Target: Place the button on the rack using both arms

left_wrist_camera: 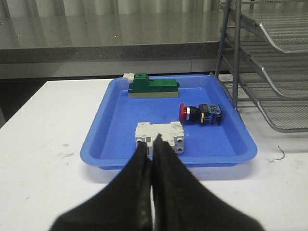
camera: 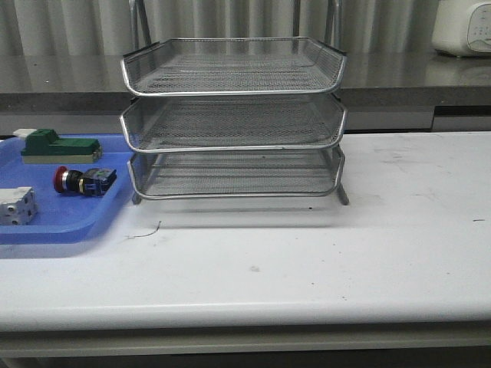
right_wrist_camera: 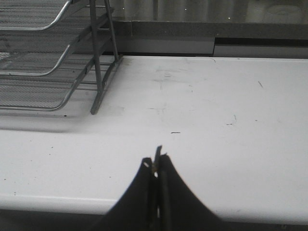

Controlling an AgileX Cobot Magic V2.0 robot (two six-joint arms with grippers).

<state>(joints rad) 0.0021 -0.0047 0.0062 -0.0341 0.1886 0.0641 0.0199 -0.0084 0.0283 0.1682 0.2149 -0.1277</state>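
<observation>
The blue tray (camera: pixel 69 222) is cut by the front view's left edge. The white cube (left_wrist_camera: pixel 159 137) is partly hidden behind the left pincer (left_wrist_camera: pixel 153 144), and the button (camera: pixel 83 180) label seems too small to read.

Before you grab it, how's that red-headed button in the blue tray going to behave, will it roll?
The button lies on its side with a boxy block behind its round head, so a nudge probably wouldn't roll it far across the blue tray. Its flat sides likely make it slide or pivot rather than roll. It looks rigid and small, probably light.

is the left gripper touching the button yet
Apart. In the left wrist view the left gripper, fingers shut, sits short of the blue tray, with bare tray floor between it and the button.
</observation>
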